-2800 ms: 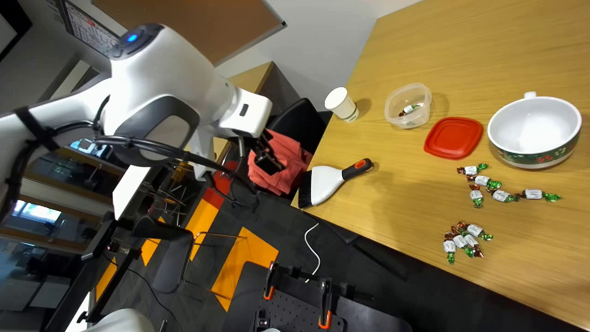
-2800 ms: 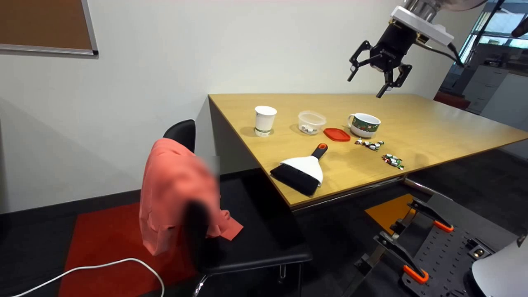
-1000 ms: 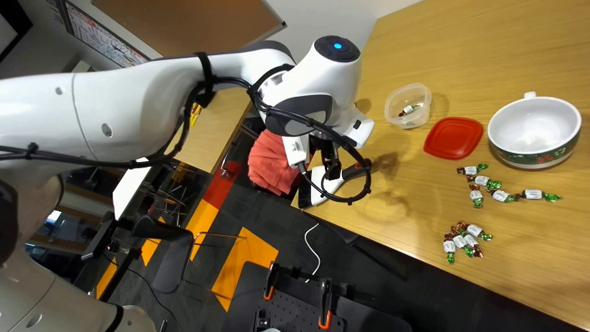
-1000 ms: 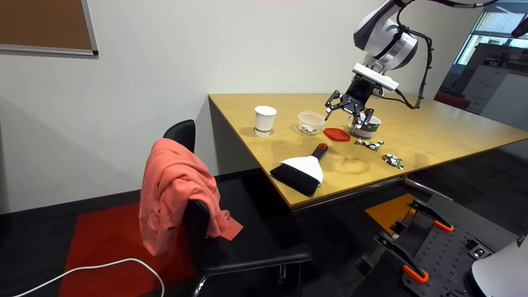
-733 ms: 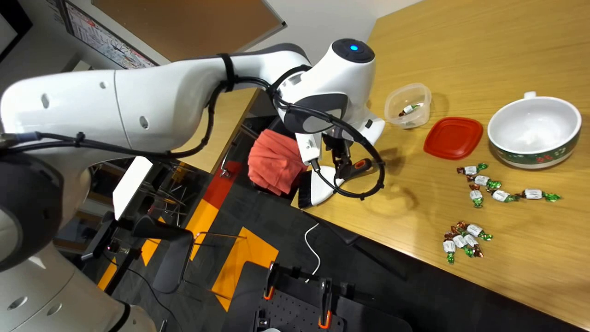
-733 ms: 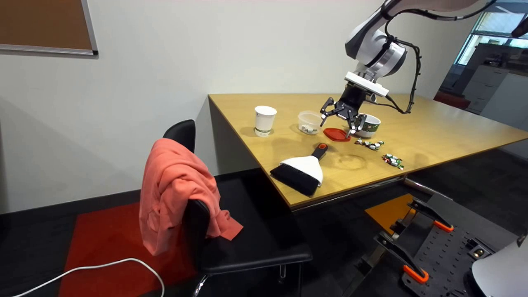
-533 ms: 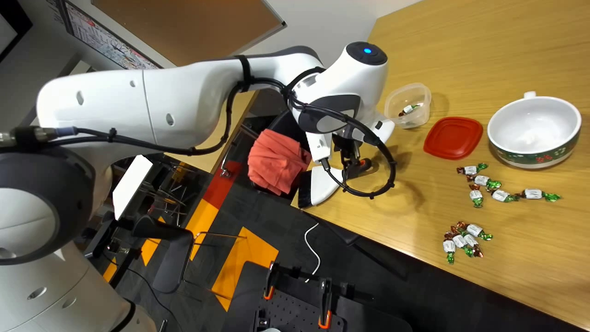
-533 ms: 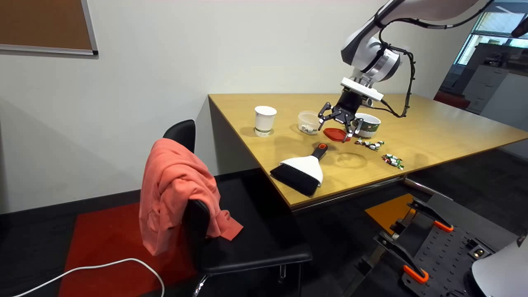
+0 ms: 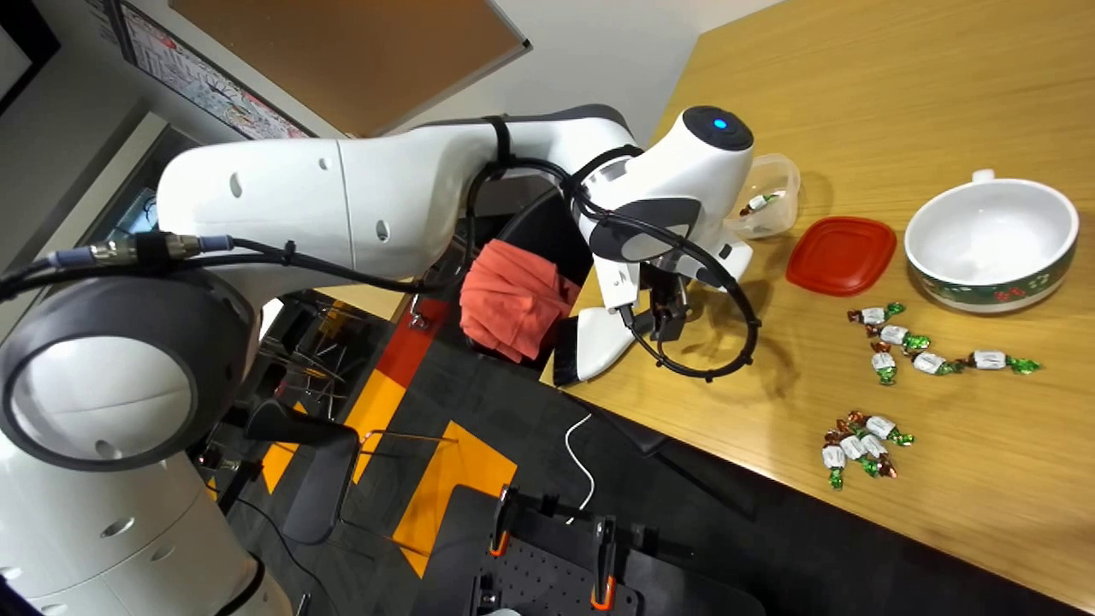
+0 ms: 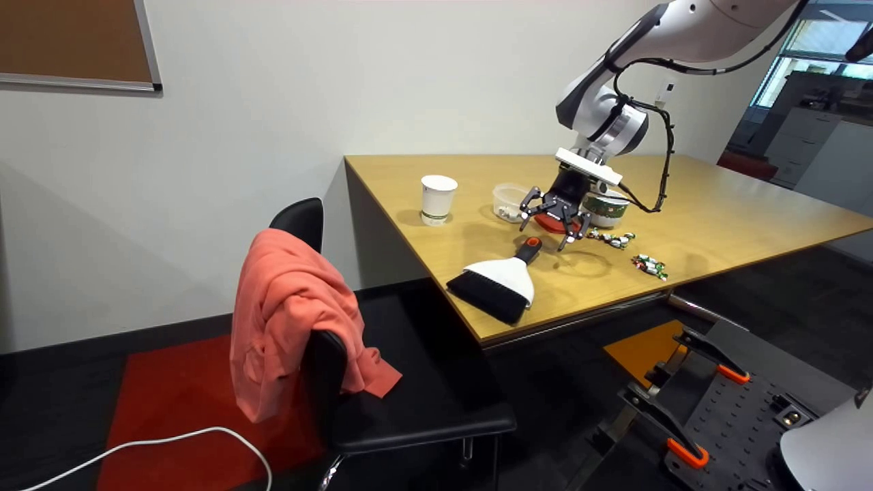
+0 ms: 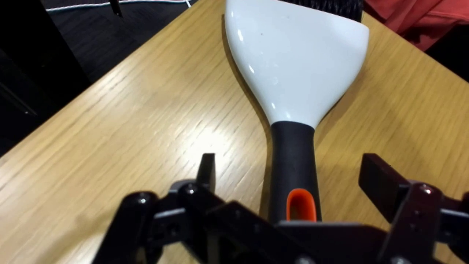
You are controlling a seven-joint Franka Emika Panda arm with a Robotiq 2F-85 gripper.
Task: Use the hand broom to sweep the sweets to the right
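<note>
The hand broom (image 9: 601, 342) lies on the table near a corner, with a white head, black bristles and a black handle with an orange hole. It also shows in an exterior view (image 10: 506, 273) and in the wrist view (image 11: 293, 66). My gripper (image 10: 543, 234) is open and empty, just above the handle end. In the wrist view my gripper (image 11: 289, 168) has one finger on each side of the handle, apart from it. The wrapped sweets lie in two groups, one near the mug (image 9: 928, 346) and one nearer the table edge (image 9: 864, 447); the wrist view does not show them.
A red lid (image 9: 843, 257), a white mug with a green band (image 9: 984, 239) and a clear container (image 9: 783, 201) with sweets inside stand beyond the broom. A paper cup (image 10: 438, 200) stands near the table's side edge. A chair with a coral cloth (image 10: 293, 307) is beside the table.
The arm has swung in over the table and come down to the broom's handle. The gripper has stayed open. The broom and the sweets have not moved.
</note>
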